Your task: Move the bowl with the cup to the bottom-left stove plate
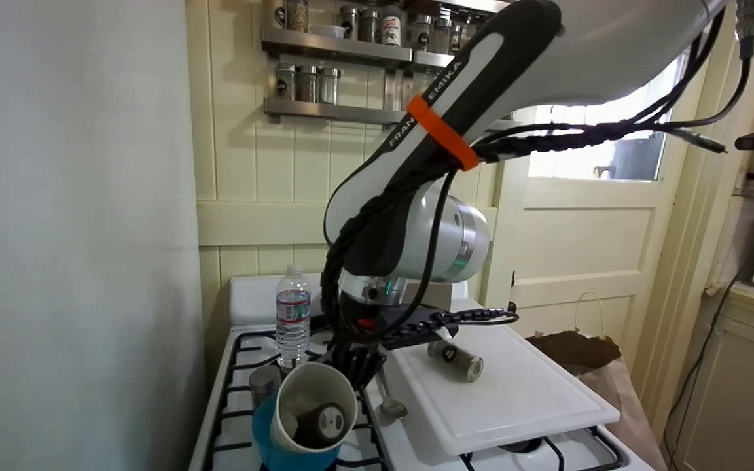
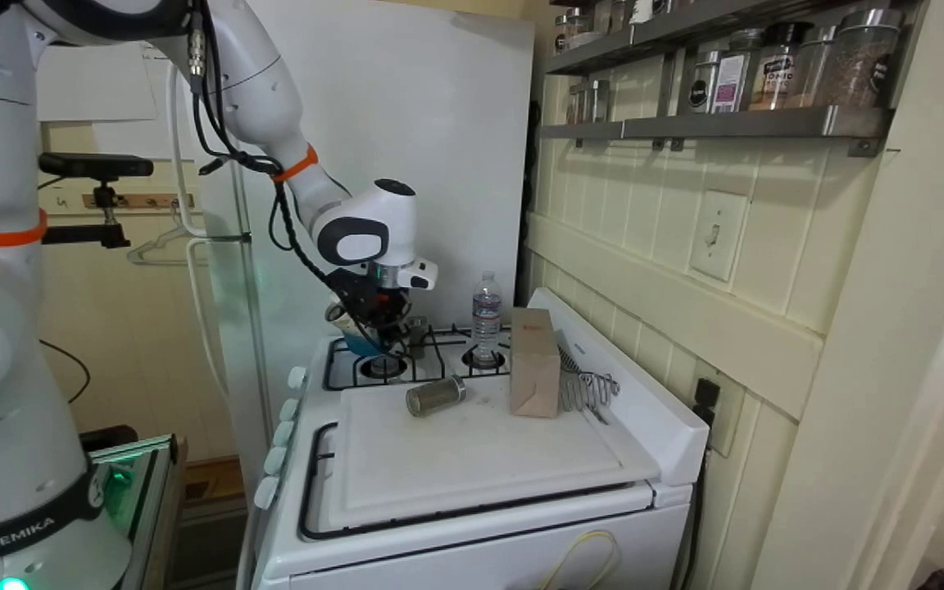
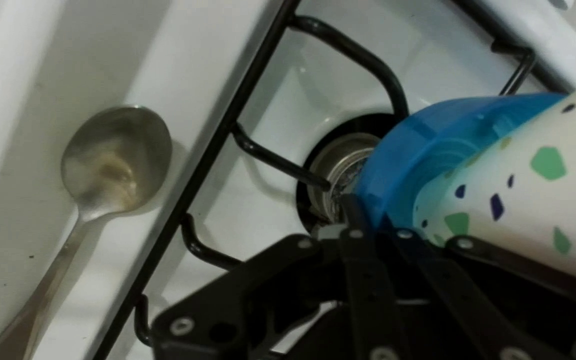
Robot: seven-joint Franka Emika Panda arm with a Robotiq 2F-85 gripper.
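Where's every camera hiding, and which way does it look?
Wrist view: on the arm, looking down at the spoon, blue bowl and cup; the hand shows at the bottom.
Exterior view: by the stove's front, facing spice shelves and a door; arm shows, hand partly hidden.
Exterior view: beyond the stove's end, facing a tall white panel; arm and base show.
Both exterior views share the bottle and lying jar.
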